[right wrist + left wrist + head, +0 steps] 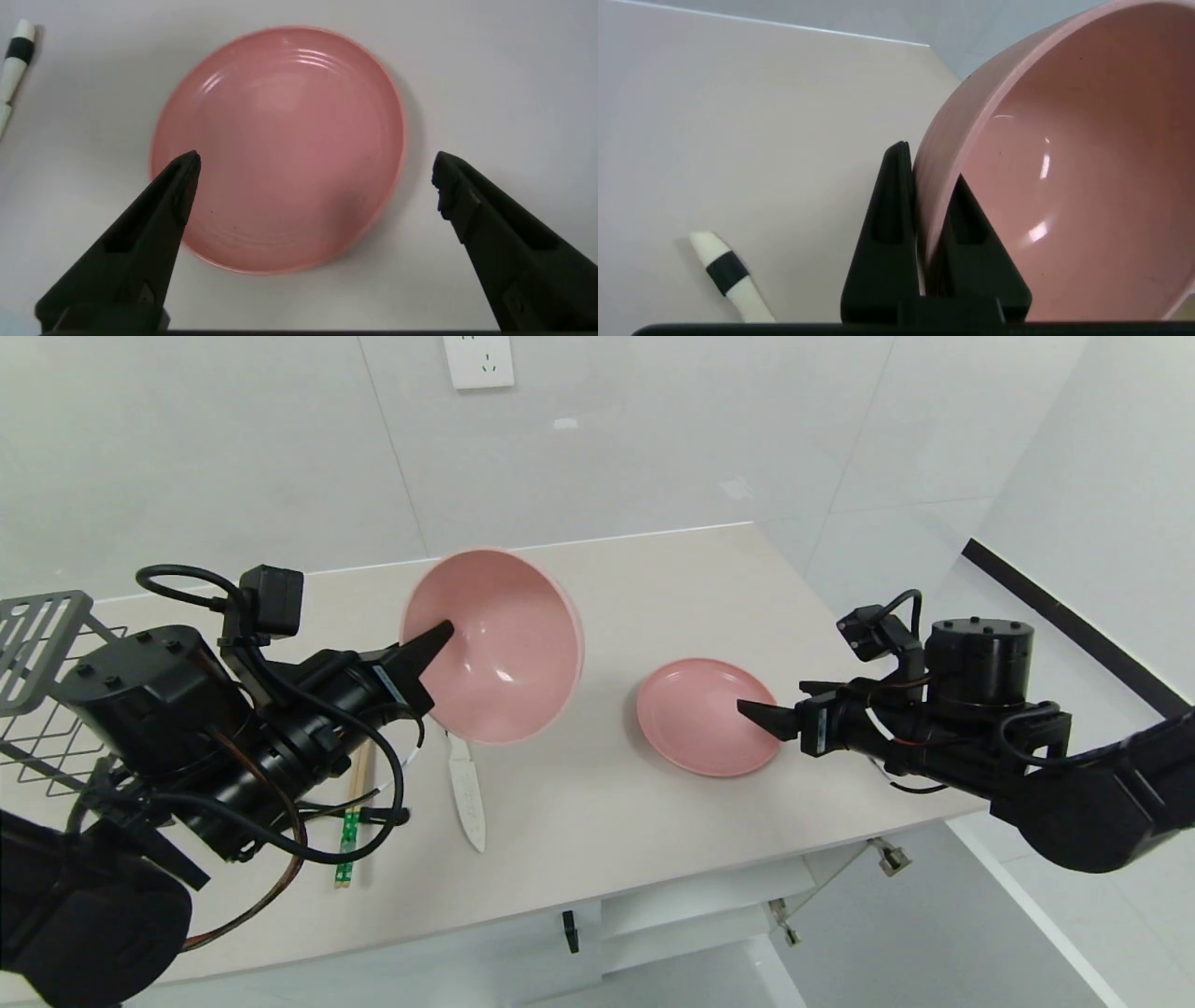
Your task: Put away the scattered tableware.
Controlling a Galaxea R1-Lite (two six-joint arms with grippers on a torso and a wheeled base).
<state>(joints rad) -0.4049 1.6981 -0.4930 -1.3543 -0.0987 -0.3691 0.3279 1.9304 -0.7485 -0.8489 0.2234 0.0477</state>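
A large pink bowl point(495, 649) hangs tilted above the table, its hollow facing me. My left gripper point(431, 649) is shut on its rim; in the left wrist view the bowl's wall point(1064, 187) is pinched between the two black fingers point(892, 233). A small pink plate point(698, 714) lies flat on the table to the right. My right gripper point(770, 702) hovers at the plate's right edge and is open. In the right wrist view the plate point(280, 149) lies below and between the widely spread fingers point(168, 215).
A white knife point(467, 793) with a black band lies under the bowl, near a pair of chopsticks point(353, 821). A wire rack point(37, 663) stands at the far left. The table's front edge point(653, 887) and right edge are close to the plate.
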